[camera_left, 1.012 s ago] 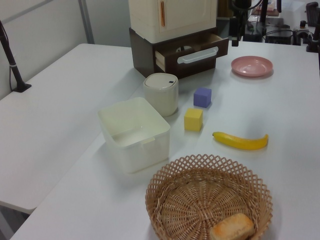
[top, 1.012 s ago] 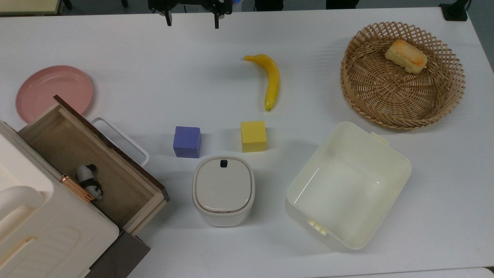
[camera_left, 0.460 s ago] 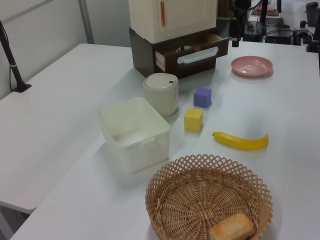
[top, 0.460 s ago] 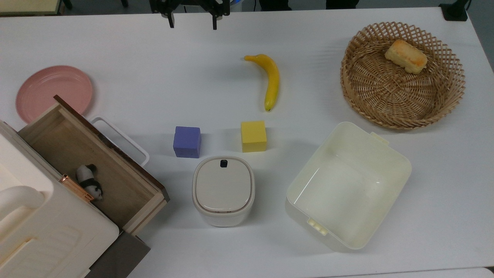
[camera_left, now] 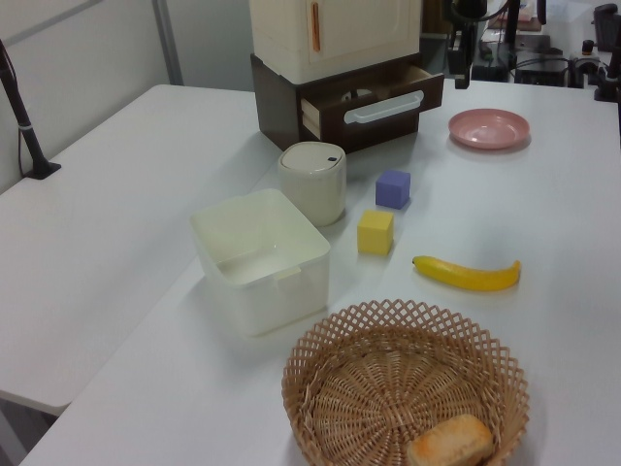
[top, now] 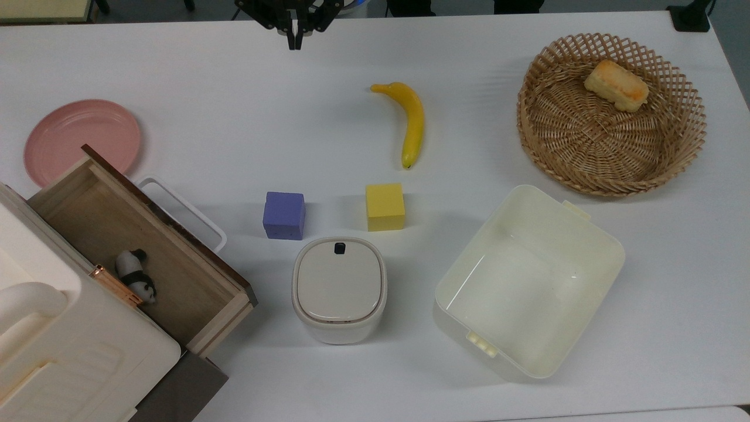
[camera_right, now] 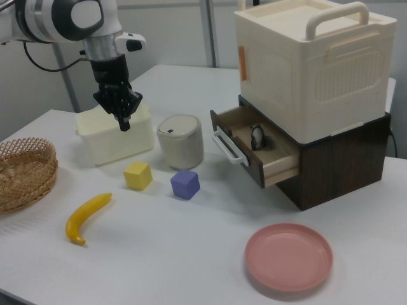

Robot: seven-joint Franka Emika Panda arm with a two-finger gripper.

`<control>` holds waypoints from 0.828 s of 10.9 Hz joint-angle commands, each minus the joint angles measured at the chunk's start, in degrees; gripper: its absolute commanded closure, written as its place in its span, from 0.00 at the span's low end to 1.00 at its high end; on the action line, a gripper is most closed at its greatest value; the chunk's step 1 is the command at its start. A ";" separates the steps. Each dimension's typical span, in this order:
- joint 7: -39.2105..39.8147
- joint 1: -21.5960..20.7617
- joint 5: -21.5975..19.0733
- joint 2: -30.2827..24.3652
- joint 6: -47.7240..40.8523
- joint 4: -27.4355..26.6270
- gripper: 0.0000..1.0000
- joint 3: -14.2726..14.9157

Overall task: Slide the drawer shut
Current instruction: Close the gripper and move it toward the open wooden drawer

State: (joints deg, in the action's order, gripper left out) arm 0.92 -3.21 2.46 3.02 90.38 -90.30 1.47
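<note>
gripper [top: 294, 40]: fingers pinched together, empty, at tabletop far edge | drawer [top: 140, 249]: pulled open at near-left corner (top view), well apart | push along its slide axis, against dark front panel [camera_right: 238, 151]

The drawer [top: 140, 246] is found pulled well out of a dark brown base [camera_right: 343, 166] under a cream cabinet [camera_right: 315, 63]. It is a light wooden box with a dark brown front panel and a white loop handle [top: 184, 211]. A small panda figure [top: 136, 275] is seen lying inside on the drawer floor.
</note>
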 commanded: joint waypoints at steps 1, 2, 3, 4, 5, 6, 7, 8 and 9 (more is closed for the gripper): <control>1.37 -0.39 -0.52 -0.12 0.85 -0.66 1.00 0.29; 1.37 -0.39 -0.52 -0.12 0.94 -0.66 1.00 0.29; 1.11 -0.22 -0.52 0.49 0.94 -0.58 1.00 0.29; 0.58 -0.04 -0.52 1.02 1.03 -0.32 1.00 0.29; -0.03 0.13 -0.52 1.11 1.20 -0.31 1.00 0.37; -1.08 1.09 -0.61 1.98 2.25 -0.40 1.00 0.38; -3.18 1.97 -0.61 3.21 2.96 -0.31 1.00 0.38; -5.03 2.85 -0.78 4.70 4.18 -0.31 1.00 0.38; -6.79 4.51 -1.05 5.59 4.89 -0.23 1.00 0.38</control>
State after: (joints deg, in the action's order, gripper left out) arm -1.84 -1.08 2.46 6.24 92.51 -90.38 1.59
